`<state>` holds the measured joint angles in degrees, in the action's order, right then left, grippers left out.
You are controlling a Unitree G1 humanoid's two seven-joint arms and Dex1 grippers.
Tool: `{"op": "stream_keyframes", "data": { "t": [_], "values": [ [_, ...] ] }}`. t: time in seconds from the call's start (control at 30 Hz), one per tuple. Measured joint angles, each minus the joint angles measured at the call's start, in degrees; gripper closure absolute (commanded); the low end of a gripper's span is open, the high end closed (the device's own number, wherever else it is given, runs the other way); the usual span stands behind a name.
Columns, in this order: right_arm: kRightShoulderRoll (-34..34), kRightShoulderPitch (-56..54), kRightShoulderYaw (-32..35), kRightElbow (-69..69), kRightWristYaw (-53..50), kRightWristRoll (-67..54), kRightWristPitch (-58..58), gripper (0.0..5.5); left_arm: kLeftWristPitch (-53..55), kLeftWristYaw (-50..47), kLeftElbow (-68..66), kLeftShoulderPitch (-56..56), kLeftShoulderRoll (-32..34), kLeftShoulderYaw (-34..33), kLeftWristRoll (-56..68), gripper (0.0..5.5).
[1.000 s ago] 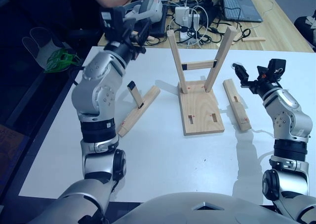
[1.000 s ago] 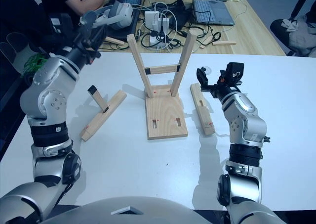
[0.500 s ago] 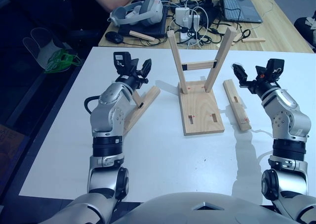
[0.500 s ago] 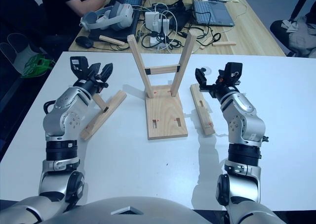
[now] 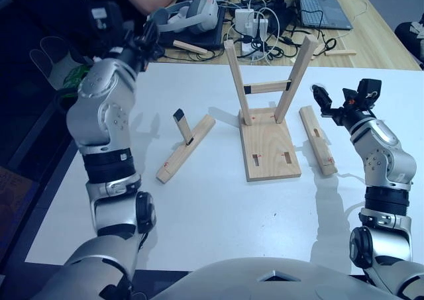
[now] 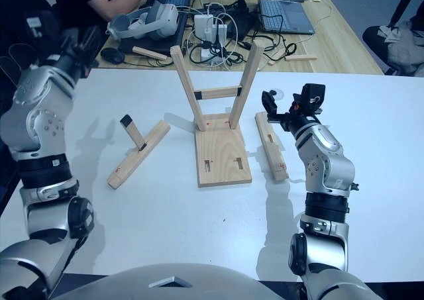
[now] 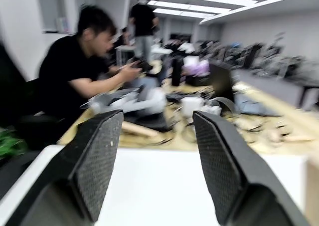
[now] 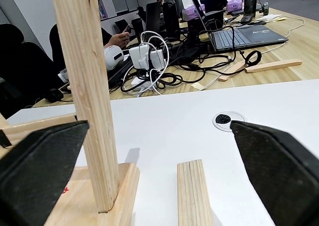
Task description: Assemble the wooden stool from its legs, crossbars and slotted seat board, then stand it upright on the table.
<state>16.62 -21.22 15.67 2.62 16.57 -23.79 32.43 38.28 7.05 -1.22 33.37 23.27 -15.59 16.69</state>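
The slotted seat board lies flat mid-table. Two legs stand up from its far end, joined by a crossbar. To its left lies a loose leg with a short black-tipped crossbar sticking up from it. Another loose leg lies to the right of the board. My left gripper is held high over the table's far left corner, open and empty, its fingers spread. My right gripper hovers open just beyond the right leg's far end.
Beyond the white table stands a wooden desk with laptops, cables, a headset, loose wooden sticks and a person working. A round cable grommet sits in the table near my right gripper. A green item lies off the left edge.
My left arm has swung to the left, away from the loose leg with the crossbar stub, to the table's far left corner. The right arm and the wooden parts have stayed put.
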Motion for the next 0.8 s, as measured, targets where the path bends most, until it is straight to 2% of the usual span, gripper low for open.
{"op": "stream_keyframes", "data": {
  "t": [0.13, 0.33, 0.8],
  "values": [
    [-0.17, 0.12, 1.22, -0.31, -0.62, -0.45, 0.09, 0.10, 1.11, 6.67, -1.17, -10.08, 1.05, 3.97, -0.14, 2.92],
    [-0.19, 0.36, 1.35, -0.44, -0.88, -0.68, 0.30, 0.10, 3.83, 14.78, 8.49, -14.24, 1.24, 11.50, 1.96, 2.92],
    [-0.99, 0.49, 2.56, -0.80, -2.72, -2.14, 0.44, 0.10, 9.67, 14.55, 18.18, -17.95, 1.89, 19.63, -1.40, 2.92]
  ]
}}
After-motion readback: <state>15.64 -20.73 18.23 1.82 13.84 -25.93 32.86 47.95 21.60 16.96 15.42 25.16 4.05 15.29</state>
